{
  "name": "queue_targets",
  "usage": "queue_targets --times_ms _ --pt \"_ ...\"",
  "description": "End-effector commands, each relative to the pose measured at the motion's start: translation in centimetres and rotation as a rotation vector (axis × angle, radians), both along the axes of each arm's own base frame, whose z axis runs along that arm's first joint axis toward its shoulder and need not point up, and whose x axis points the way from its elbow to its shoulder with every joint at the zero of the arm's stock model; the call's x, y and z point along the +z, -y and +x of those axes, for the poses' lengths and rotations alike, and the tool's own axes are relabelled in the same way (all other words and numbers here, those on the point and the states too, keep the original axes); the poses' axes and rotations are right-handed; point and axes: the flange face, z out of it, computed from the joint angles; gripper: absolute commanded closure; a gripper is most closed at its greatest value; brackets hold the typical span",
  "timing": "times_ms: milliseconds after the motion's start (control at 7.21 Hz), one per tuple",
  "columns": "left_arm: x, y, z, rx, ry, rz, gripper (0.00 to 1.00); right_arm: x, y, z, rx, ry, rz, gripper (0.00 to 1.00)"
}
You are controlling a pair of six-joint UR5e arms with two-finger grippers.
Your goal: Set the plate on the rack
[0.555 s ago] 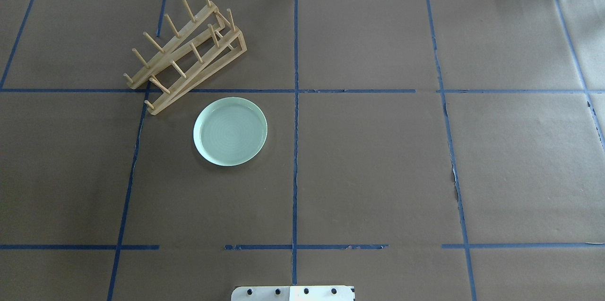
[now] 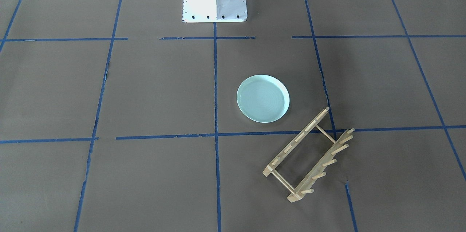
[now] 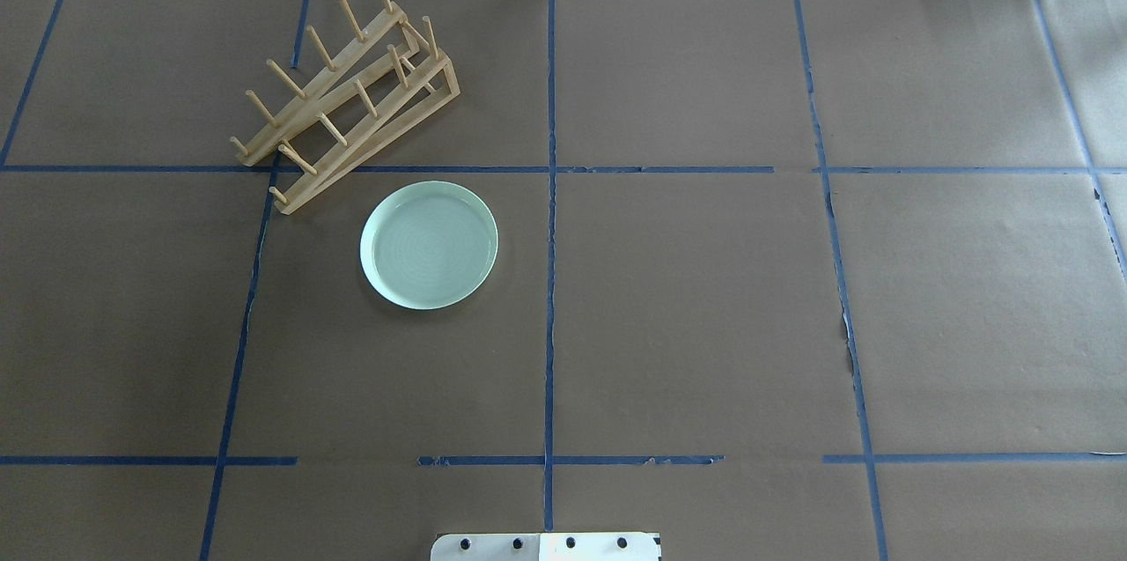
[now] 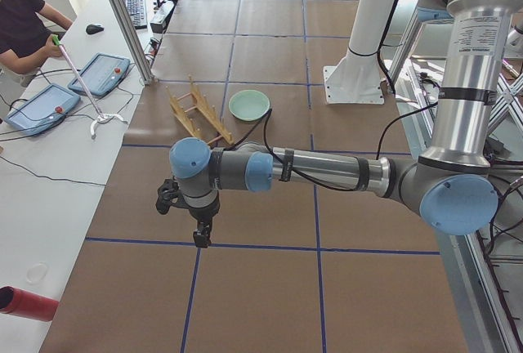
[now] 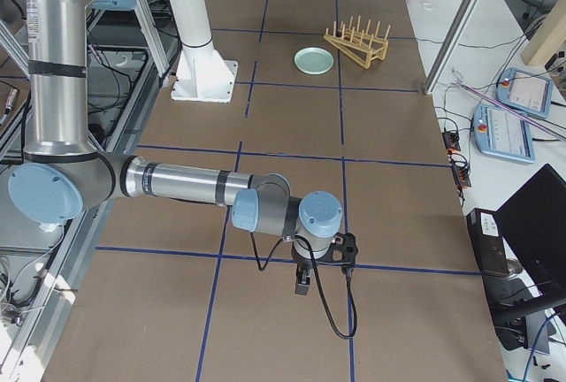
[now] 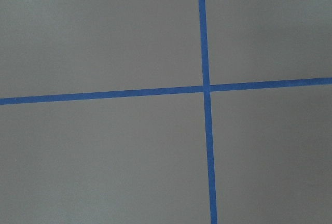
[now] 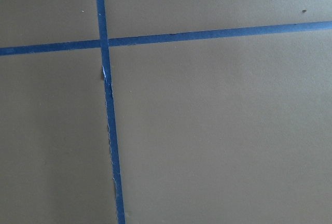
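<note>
The left gripper (image 4: 202, 239) and right gripper (image 5: 302, 286) are held above the brown paper-covered table (image 3: 704, 323); whether they are clenched cannot be told. The round pale mint-green plate (image 3: 429, 245) is laid flat, just beside the small light wooden pegged rack (image 3: 348, 94) beyond it.

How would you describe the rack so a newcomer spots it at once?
On the brown-papered table with its blue tape grid, look at the robot's left half, far side from the base. There, just beyond the flat mint-green plate, sits the rack: the only wooden thing, two slanted rails bristling with upright pegs.
</note>
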Motion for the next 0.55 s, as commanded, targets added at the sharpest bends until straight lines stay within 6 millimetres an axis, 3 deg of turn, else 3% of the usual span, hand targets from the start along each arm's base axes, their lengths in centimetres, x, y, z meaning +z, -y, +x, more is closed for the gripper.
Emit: queue_targets --times_ms 0,277,416 --pt "-9.0 2.3 0.1 -0.106 -0.015 0.064 0.0 0.0 0.0 0.0 0.0 0.0 0.0 0.0" --pt "-19.3 3.0 3.2 -0.155 -0.049 0.07 0.0 0.0 0.0 0.0 0.0 0.0 0.0 0.0" --pt "-24.4 3.5 6.2 -0.161 -0.074 0.07 0.0 0.0 0.0 0.0 0.0 0.0 0.0 0.0"
